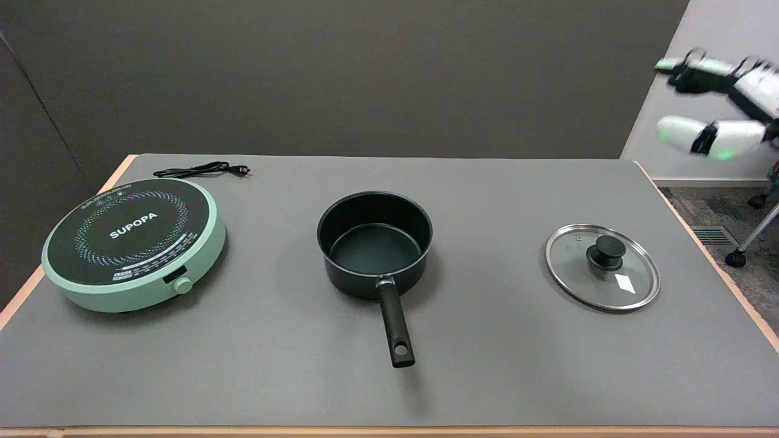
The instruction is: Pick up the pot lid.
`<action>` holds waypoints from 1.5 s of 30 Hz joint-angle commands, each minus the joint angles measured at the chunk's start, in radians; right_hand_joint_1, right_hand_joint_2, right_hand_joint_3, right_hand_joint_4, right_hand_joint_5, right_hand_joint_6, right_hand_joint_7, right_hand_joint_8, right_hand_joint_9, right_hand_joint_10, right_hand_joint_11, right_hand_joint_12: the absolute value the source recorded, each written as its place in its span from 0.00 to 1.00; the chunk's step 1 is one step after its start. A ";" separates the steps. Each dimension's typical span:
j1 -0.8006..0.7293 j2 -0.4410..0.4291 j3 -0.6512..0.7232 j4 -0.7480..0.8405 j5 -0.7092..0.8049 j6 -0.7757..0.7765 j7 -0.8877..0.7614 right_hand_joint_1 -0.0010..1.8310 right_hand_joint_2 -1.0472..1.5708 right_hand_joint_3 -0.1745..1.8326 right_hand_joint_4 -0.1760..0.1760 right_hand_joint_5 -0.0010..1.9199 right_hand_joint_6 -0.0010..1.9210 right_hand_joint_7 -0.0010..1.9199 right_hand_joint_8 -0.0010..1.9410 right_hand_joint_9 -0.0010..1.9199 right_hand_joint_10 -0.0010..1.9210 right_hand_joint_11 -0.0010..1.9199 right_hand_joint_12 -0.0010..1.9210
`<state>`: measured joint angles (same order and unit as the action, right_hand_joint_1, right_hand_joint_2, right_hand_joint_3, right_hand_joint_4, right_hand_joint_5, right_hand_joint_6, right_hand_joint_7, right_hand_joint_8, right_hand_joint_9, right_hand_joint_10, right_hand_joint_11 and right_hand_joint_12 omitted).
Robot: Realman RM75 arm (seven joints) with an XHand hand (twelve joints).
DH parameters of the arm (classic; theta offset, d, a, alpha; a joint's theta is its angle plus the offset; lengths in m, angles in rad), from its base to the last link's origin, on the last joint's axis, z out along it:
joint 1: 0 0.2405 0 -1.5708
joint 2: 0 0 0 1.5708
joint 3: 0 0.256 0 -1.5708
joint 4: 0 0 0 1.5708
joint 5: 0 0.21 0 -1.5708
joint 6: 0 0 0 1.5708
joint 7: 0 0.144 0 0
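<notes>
The glass pot lid (602,267) has a steel rim and a black knob (606,251), and it lies flat on the grey table at the right. My right hand (750,91) hangs in the air at the picture's upper right edge, well above and beyond the lid and off past the table's right side. It is blurred, with its fingers stretched out to the left and apart, and it holds nothing.
A black saucepan (374,243) stands at the table's middle, its handle (395,325) pointing toward the near edge. A mint-green induction cooker (134,243) sits at the left with its black cord (201,170) behind it. A wheeled stand's leg (754,234) is on the floor at the right.
</notes>
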<state>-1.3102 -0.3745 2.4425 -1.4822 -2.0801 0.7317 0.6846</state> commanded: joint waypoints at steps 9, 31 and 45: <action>0.368 -0.182 -0.307 -0.126 -0.395 -0.448 0.056 0.16 0.56 0.53 0.91 0.18 0.07 0.24 0.09 0.26 0.14 0.18 0.30; 0.393 -0.210 -0.344 -0.110 -0.389 -0.430 -0.281 0.25 0.56 0.52 0.79 0.14 0.08 0.20 0.09 0.25 0.13 0.16 0.28; 0.423 -0.197 -0.405 -0.127 -0.389 -0.470 -0.311 0.20 0.55 0.52 0.78 0.14 0.07 0.21 0.08 0.24 0.15 0.15 0.30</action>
<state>-0.9333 -0.5803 2.1097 -1.6059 -2.4613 0.3083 0.4449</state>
